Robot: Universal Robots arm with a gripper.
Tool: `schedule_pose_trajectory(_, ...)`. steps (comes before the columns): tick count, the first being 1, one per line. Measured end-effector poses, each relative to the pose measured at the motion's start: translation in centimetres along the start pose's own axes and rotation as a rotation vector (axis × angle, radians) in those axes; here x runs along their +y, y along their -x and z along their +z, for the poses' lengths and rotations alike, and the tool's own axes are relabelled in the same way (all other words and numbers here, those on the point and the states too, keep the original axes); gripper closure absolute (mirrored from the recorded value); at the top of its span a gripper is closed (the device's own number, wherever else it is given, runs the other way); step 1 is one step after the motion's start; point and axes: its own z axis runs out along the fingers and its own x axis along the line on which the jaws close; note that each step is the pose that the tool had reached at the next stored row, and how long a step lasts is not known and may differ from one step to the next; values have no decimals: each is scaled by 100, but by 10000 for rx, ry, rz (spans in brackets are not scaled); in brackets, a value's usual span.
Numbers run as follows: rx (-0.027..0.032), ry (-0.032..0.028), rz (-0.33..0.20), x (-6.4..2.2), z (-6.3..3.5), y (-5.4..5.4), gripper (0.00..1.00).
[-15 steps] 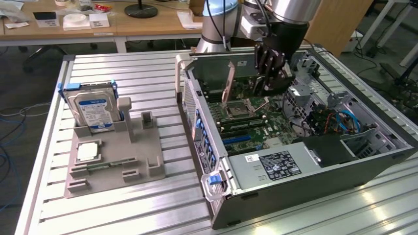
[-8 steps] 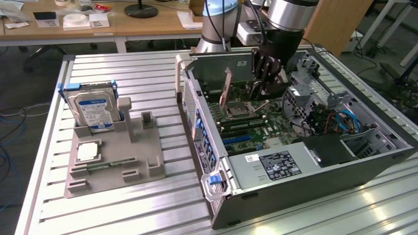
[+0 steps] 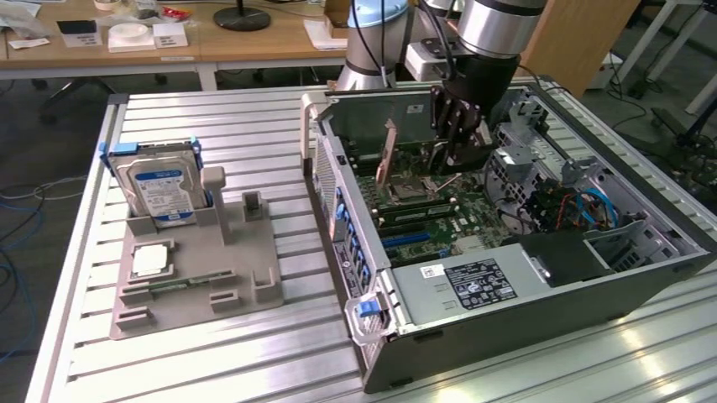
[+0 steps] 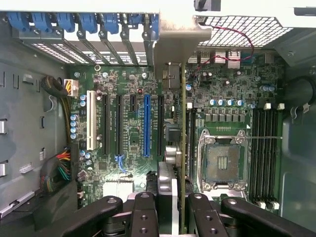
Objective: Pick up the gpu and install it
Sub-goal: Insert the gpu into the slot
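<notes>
**Gpu over the board: square it, spare the socket**

Wrist view. Pinches the gpu [image 4: 183, 148] with the claw [image 4: 180, 210], fingers pressed onto both faces of the card, blade edge-on above the motherboard [image 4: 123, 84]. Sits between the blue slot [image 4: 146, 123] and the bare CPU socket [image 4: 222, 165], with the metal bracket [image 4: 180, 42] up at the rear wall beside the blue clips [image 4: 64, 22]. Cannot tell seated from hovering, nor pick out the slot under the edge. Judged as the aligning stage: hold the card upright and parallel to the slots, line the bracket with its rear opening, press straight and evenly, avoid any twist. Spare the open socket just beside the card, and the memory slots [image 4: 266, 148] beyond. Mind the red wire [image 4: 237, 34] near the bracket; disregard the cable bundle [image 4: 61, 165], well apart.

Exterior view. Works inside the open computer case [image 3: 526, 327] at 3 o'clock of the exterior view, reaching in from 12 o'clock. Has the power supply [image 3: 471, 281] at 6 o'clock from the claw and blue cables [image 3: 594, 206] at 4 o'clock, both apart from the card. Ignore the hard drive [image 3: 163, 189], upright in the grey tray [image 3: 241, 252] at 9 o'clock from the case, well apart on the table [image 3: 224, 361]: no obstacle.
</notes>
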Motion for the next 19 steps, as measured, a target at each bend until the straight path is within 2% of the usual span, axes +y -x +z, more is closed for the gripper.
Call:
schedule_pose_trajectory(9, 0, 0, 0, 0, 0, 0, 72)
schedule_pose_trajectory(12, -18, -2, -1, 26, 9, 0, 72)
schedule_pose_trajectory(19, -17, -1, 0, 39, 120, -41, 72)
